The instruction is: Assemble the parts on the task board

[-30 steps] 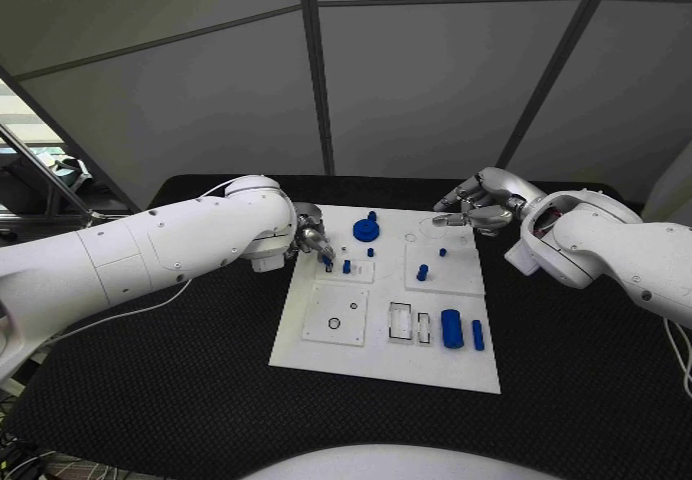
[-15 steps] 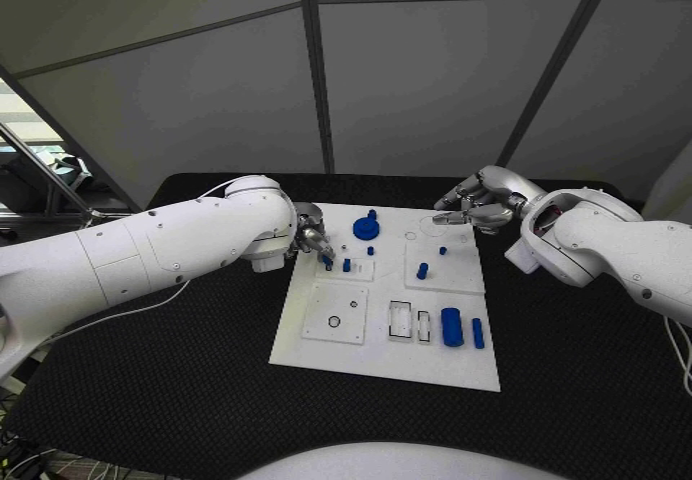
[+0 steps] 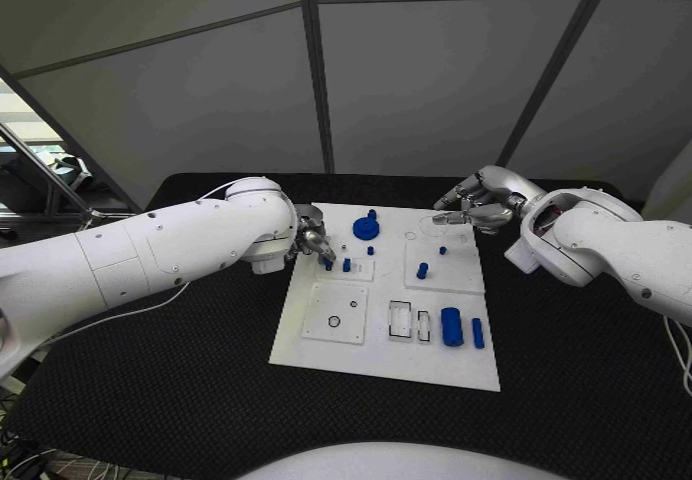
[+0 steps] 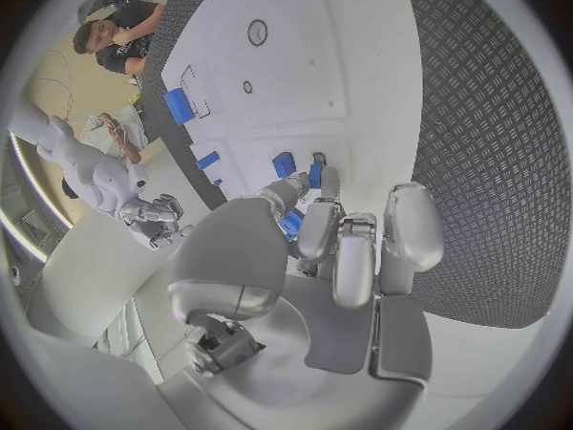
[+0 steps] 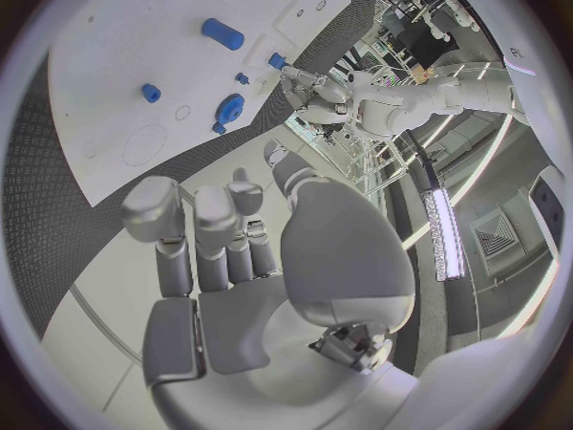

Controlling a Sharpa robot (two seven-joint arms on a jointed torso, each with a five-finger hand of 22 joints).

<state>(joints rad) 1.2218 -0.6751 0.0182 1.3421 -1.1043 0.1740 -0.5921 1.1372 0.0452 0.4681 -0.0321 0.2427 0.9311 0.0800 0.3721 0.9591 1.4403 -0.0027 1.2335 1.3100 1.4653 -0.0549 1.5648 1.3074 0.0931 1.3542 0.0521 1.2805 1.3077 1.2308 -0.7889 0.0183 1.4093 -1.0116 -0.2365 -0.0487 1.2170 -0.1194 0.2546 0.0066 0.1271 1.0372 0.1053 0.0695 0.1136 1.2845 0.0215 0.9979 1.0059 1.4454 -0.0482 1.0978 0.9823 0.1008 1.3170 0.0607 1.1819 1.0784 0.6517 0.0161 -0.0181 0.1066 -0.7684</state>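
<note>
The white task board (image 3: 378,345) lies in the middle of the black table. My left hand (image 3: 313,243) hovers over the board's far left part, and its thumb and a finger pinch a small blue peg (image 4: 291,223). Just beyond those fingertips stand two short blue pegs (image 3: 346,265) (image 4: 285,165). A blue gear-shaped part (image 3: 366,229) (image 5: 229,108) stands at the far edge. My right hand (image 3: 476,208) (image 5: 227,248) hangs over the far right corner with its fingers nearly closed, holding nothing. A blue peg (image 3: 423,271) stands mid-board.
A thick blue cylinder (image 3: 451,328) (image 4: 180,105) and a thin blue pin (image 3: 477,333) lie near the board's front right, beside two rectangular slots (image 3: 401,321). A round hole (image 3: 335,322) sits at the front left. Black matting (image 3: 173,370) surrounds the board.
</note>
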